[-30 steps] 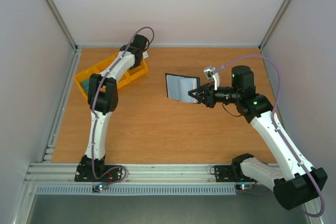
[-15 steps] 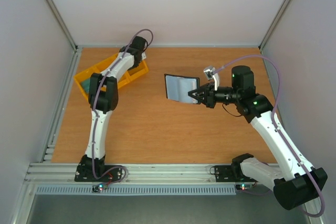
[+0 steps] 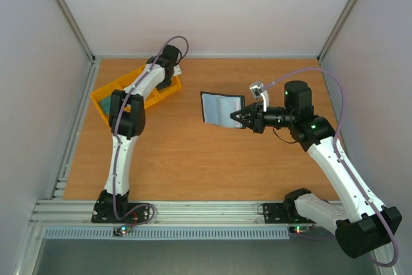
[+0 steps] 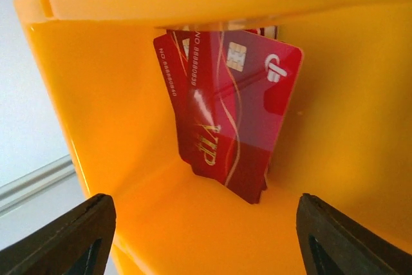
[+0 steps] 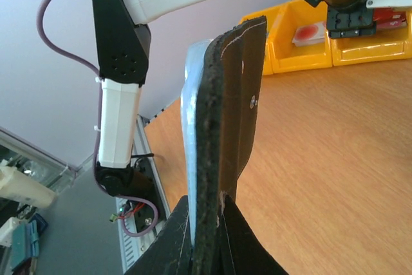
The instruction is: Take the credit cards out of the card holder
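card holder (image 3: pixel 222 107): open, upright, edge pinched in right jaws | left jaws: spread above yellow bin (image 4: pixel 96 94) | credit cards (image 4: pixel 232 114): leaning in bin; likely light, stiff, slick; take by a free edge

Seen from above, the bins (image 3: pixel 103 102) sit on the table (image 3: pixel 193 159) at ten o'clock from its middle, near the far left corner. The cards (image 4: pixel 228 120) stand stacked inside one bin, leaning on its wall, directly under the left gripper (image 4: pixel 205 239). The wallet (image 3: pixel 222 107) is just off the middle at one o'clock, well apart from the bins, with the right gripper (image 3: pixel 239 119) at its four o'clock corner.
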Available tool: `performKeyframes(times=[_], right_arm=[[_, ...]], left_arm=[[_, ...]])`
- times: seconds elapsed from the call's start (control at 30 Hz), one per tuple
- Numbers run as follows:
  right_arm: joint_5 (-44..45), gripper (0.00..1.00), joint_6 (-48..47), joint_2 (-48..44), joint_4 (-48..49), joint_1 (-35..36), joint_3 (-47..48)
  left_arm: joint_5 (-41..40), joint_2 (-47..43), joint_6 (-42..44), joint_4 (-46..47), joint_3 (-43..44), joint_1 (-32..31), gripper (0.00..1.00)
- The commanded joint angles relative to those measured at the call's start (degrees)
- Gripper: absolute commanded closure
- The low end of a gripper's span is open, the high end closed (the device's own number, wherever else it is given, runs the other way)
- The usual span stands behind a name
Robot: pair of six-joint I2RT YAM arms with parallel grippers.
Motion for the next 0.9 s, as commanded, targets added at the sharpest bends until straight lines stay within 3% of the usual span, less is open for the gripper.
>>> performKeyframes(times=[0.0, 0.3, 0.43, 0.77, 0.87], right_arm=[[-2.0, 0.99, -0.2, -1.1, 0.8, -0.3, 1.3], [-2.4, 0.99, -0.4, -2.2, 0.2, -0.3, 1.2], [-3.4, 0.99, -0.6, -2.7, 0.1, -0.3, 1.6], [-8.3, 0.99, -0.5, -5.2, 0.8, -0.2, 2.5], [-11.4, 0.99, 1.1, -6.1, 3.9, -0.1, 1.4]], left_arm=[[5.5, -3.8, -3.1, -7.1, 4.3, 0.2, 0.2], [17.1, -12.4, -10.8, -12.9, 5.5, 0.2, 0.18], [28.2, -21.3, -14.3, -17.6, 3.8, 0.2, 0.18], [77.3, -57.2, -14.2, -25.0, -22.4, 0.2, 0.2], [94.1, -67.5, -19.9, -14.9, -37.4, 0.1, 0.2]])
